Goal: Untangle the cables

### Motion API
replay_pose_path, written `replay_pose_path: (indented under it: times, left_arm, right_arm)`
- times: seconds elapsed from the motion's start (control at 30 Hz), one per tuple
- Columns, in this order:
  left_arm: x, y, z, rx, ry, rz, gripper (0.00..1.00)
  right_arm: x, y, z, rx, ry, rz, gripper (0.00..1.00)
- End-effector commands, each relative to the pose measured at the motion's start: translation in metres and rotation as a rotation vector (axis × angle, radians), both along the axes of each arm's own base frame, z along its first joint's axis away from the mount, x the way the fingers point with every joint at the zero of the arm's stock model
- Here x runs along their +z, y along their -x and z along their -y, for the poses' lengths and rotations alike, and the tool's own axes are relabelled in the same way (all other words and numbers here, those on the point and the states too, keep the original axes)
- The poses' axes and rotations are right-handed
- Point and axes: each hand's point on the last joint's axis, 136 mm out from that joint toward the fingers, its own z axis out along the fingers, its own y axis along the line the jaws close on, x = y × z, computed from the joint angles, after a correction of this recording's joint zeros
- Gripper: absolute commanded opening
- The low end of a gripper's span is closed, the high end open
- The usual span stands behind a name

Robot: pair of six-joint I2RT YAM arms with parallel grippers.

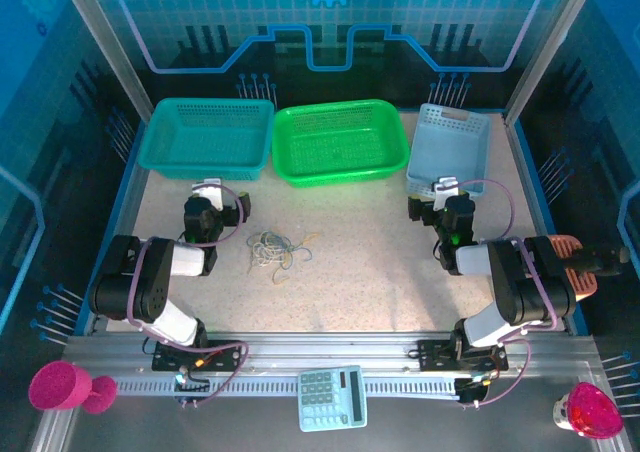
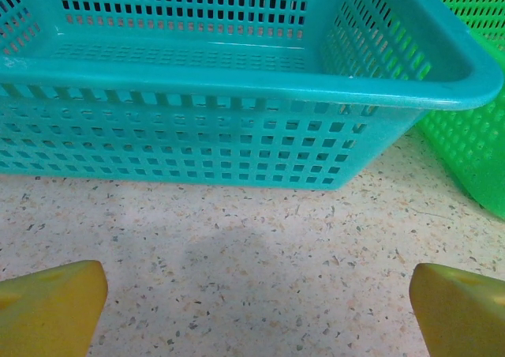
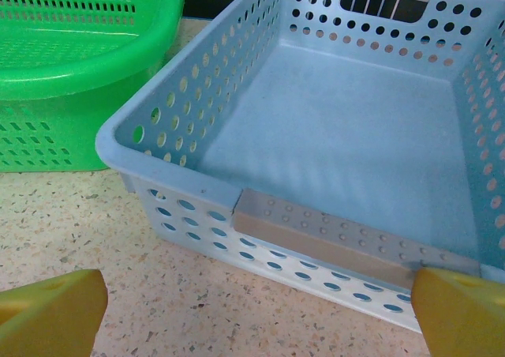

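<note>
- left gripper (image 2: 256, 310) and right gripper (image 3: 256, 313): both spread wide, holding nothing.
- cables (image 1: 278, 249) lie in one small knot on the table (image 1: 380, 272), between the arms, nearer the left, apart from both.
- untangling looks not yet begun; next, a claw must reach toward the near side and down onto one loose loop.
- cords thin, cream, yellow, blue, loops overlapping.

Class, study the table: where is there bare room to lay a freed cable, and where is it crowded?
Widest bare patch of table: between the cables and the right arm, in front of the green basket. Also the near strip between the arm bases. Crowded: the back, three baskets side by side, and between cables and left arm.
</note>
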Motion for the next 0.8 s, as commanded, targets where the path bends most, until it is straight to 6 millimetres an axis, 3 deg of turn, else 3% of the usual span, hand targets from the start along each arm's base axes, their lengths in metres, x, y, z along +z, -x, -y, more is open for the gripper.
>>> replay_pose_path:
  times: [0.0, 0.37, 0.57, 0.67, 0.77]
  left_arm:
    - [0.007, -0.004, -0.001, -0.006, 0.013, 0.025, 0.99]
    - [0.013, -0.003, -0.001, -0.004, 0.012, 0.034, 0.99]
    - [0.039, 0.001, -0.005, 0.024, 0.004, 0.017, 0.99]
    - [0.06, 0.004, -0.008, 0.048, 0.01, 0.042, 0.99]
    - [0.087, 0.006, -0.006, 0.056, 0.05, 0.06, 0.99]
  right_arm:
    - [0.009, -0.005, -0.004, 0.021, -0.002, 0.031, 1.0]
    - [0.015, -0.003, -0.001, 0.023, -0.028, 0.044, 1.0]
    - [0.063, 0.016, 0.019, -0.113, -0.04, 0.101, 1.0]
    - [0.082, 0.022, 0.032, -0.22, -0.159, 0.064, 1.0]
    - [0.089, 0.03, 0.042, -0.335, -0.335, -0.025, 1.0]
